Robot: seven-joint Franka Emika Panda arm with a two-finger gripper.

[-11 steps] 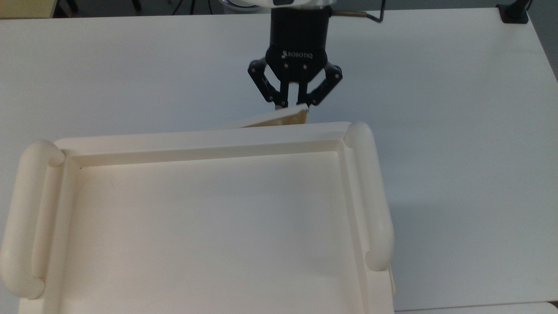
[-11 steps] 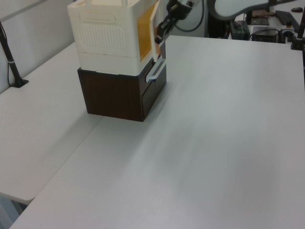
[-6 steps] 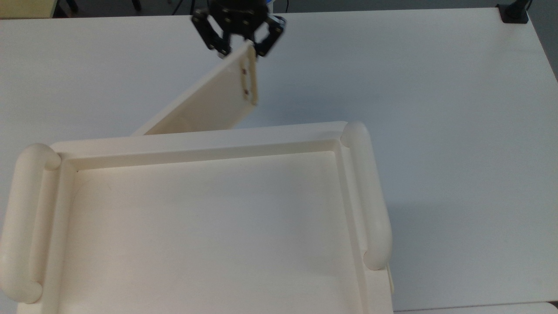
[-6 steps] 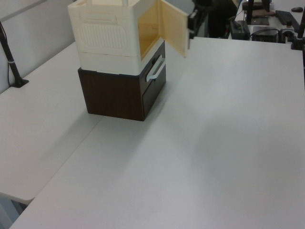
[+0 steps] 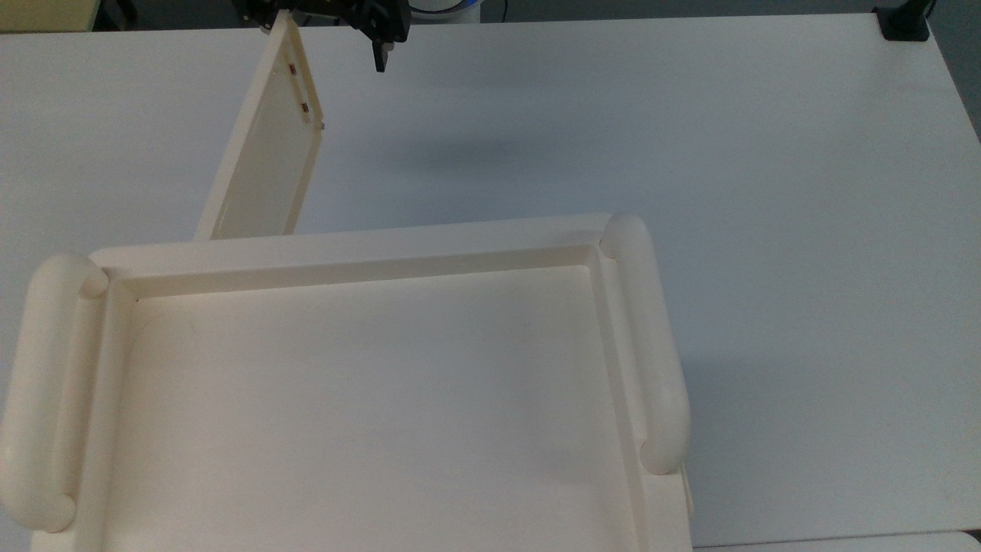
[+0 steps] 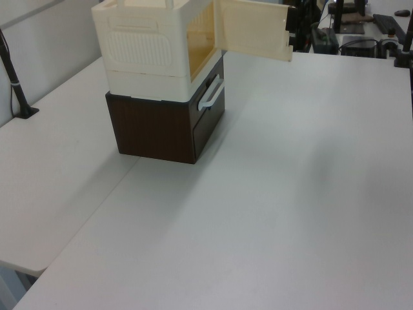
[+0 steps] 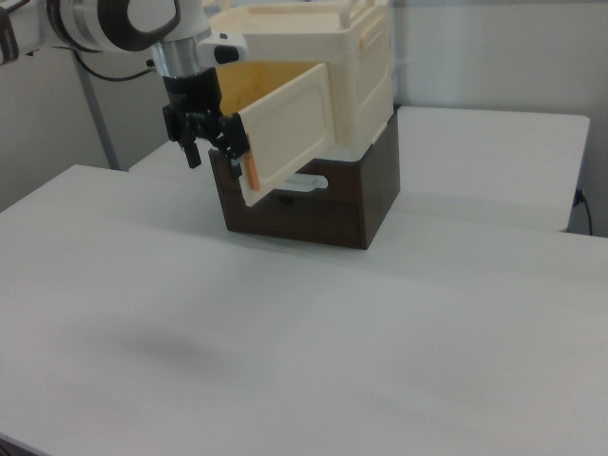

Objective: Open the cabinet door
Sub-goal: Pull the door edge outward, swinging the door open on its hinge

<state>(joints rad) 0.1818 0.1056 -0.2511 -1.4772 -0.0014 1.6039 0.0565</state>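
Cabinet [image 5: 368, 399] nearest in top view, recessed top tray bare; sits on dark brown drawer unit [image 6: 161, 129] w/ pale handle. No readable text. Cabinet door [image 5: 264, 146] swung wide open, orange-tinted interior visible in left view. Gripper [image 7: 211, 133] at door's free edge, fingers spread, one either side of edge.

No text, label, brand, number or sign can be read anywhere: none on the thin flat cream-coloured cabinet door [image 5: 264, 146], none on the cream plastic cabinet with its ribbed side panel [image 6: 139, 48], none on the dark brown wooden drawer unit [image 6: 164, 126] beneath it, and none on the plain white worktop [image 5: 690, 153].
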